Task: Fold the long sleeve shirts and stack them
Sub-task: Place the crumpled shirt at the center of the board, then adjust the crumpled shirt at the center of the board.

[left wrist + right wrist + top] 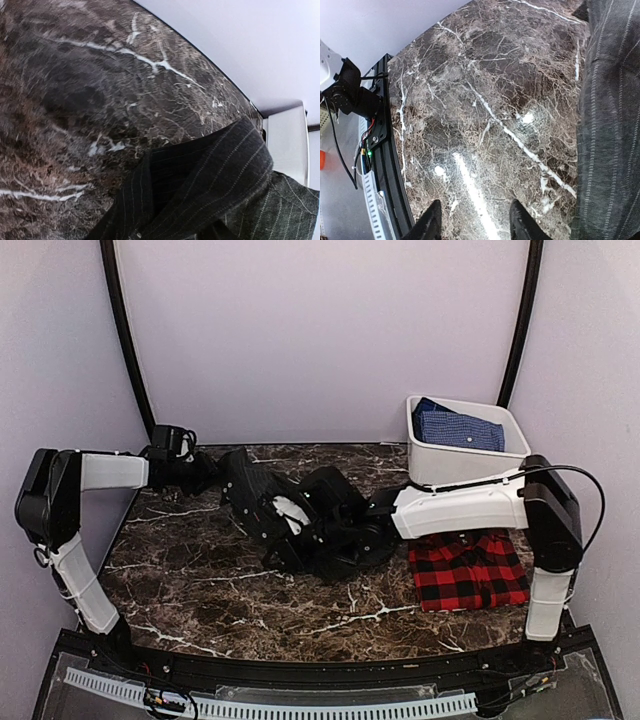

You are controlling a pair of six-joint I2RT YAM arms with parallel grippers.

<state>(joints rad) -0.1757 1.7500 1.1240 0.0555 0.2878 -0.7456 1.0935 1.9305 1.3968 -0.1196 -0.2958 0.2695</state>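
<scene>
Two grippers [225, 480] [475, 222], one pinstriped shirt [310, 540], one plaid shirt [468, 575]

We see a dark marble table [200, 590] bearing a pinstriped shirt [335, 540] at centre, a plaid shirt [465, 575] at four o'clock, and a white bin [455, 468] at two o'clock.

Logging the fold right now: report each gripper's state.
Left gripper: cannot be told, dark against the pinstriped shirt.
Right gripper: jaws open, holding nothing.
</scene>
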